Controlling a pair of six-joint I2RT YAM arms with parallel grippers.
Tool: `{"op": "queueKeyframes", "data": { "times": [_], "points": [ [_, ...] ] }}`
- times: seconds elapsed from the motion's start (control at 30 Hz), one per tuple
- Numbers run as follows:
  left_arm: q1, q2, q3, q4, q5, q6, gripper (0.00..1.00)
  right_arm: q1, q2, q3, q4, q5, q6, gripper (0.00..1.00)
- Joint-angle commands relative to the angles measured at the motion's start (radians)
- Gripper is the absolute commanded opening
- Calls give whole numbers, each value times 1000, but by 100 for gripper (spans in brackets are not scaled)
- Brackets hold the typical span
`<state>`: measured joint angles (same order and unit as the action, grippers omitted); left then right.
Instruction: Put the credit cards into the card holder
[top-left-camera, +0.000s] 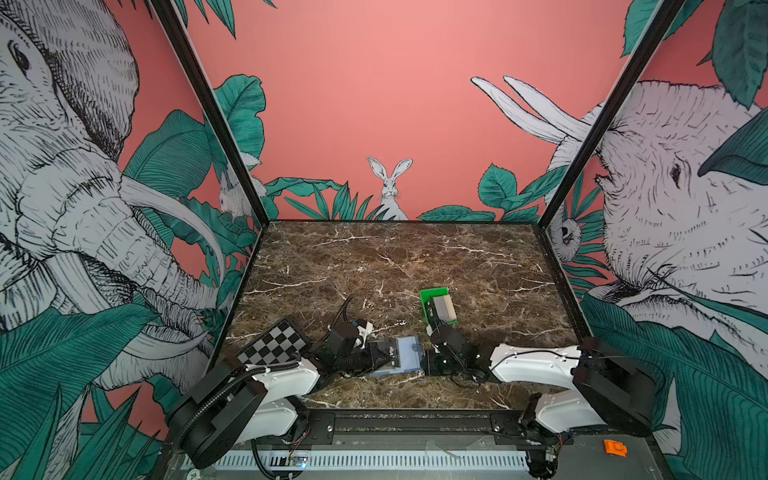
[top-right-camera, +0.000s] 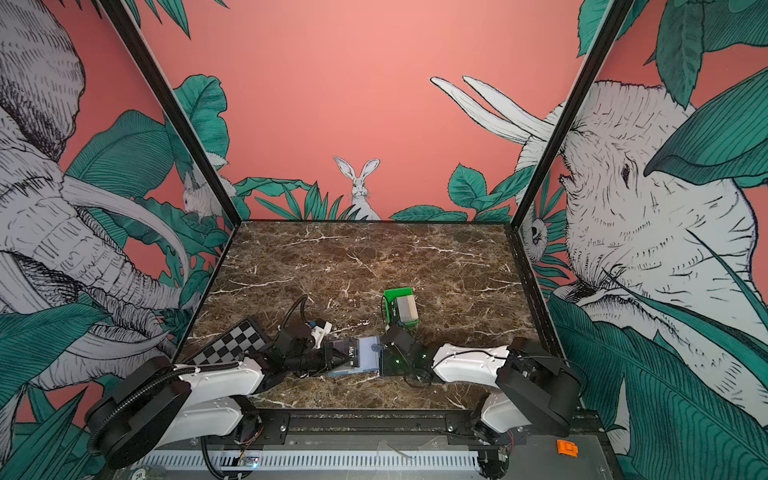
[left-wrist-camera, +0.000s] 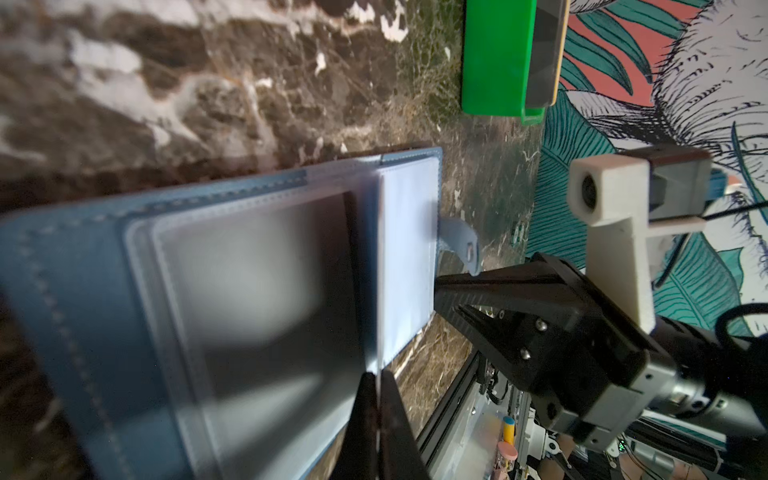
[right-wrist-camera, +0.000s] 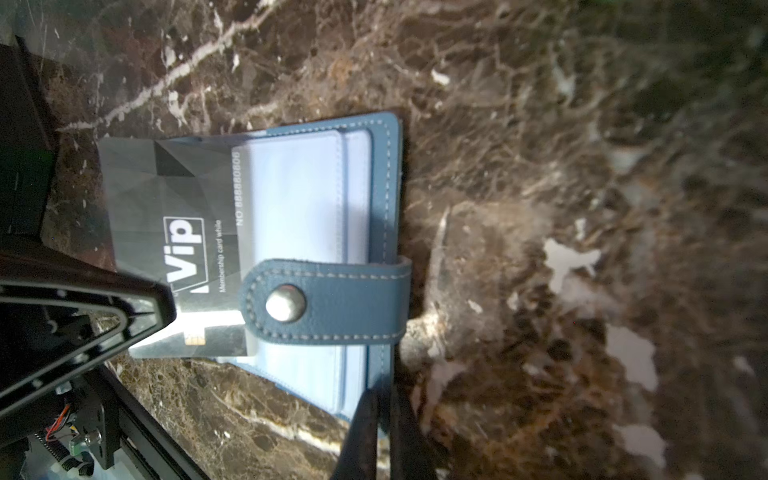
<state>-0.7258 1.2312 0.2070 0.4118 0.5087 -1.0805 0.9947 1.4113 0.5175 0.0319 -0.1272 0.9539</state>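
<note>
L gripper (top-left-camera: 385, 356) clamped — R gripper (top-left-camera: 426, 360) too.

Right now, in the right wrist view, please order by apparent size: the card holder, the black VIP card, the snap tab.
1. card holder
2. black VIP card; it is partly covered, so only its visible part counts
3. snap tab, clearly the smallest

Card holder (right-wrist-camera: 324, 208) is blue, credit card (right-wrist-camera: 174, 208) black, tray (left-wrist-camera: 494, 58) green.
</note>
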Motion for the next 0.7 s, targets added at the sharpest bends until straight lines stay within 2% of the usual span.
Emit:
{"op": "queueKeyframes", "data": {
  "times": [0.0, 0.67],
  "points": [
    [5, -8, -5, 11, 7, -29, 0, 8, 17, 10, -23, 19, -3, 9],
    [3, 23, -18, 27, 33, -39, 0, 9, 39, 19, -15, 18, -3, 9]
  ]
}}
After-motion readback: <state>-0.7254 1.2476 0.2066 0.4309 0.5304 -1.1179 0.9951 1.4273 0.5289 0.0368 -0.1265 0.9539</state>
